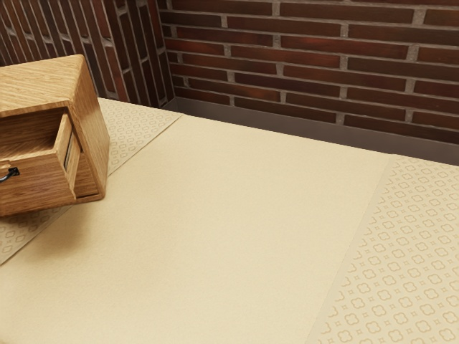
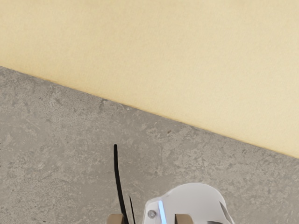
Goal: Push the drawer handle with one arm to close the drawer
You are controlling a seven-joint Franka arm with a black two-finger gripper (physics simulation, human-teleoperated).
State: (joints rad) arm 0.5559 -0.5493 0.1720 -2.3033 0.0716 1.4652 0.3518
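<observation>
At the exterior view's left edge stands a wooden cabinet [image 1: 92, 122], partly cut off by the picture's edge. Its drawer [image 1: 36, 188] is pulled out, with the hollow inside visible from above. A dark metal handle [image 1: 8, 174] sits on the drawer's front. In the wrist view my gripper [image 2: 149, 219] has two tan fingertips standing well apart, nothing held between them. How far my gripper is from the handle I cannot tell.
The cream table [image 1: 215, 215] has patterned strips, with a brick wall [image 1: 308, 57] behind it. Past the table's edge, the wrist view has grey floor [image 2: 70, 140], a black cable [image 2: 117, 177] and a rounded white robot part [image 2: 194, 200].
</observation>
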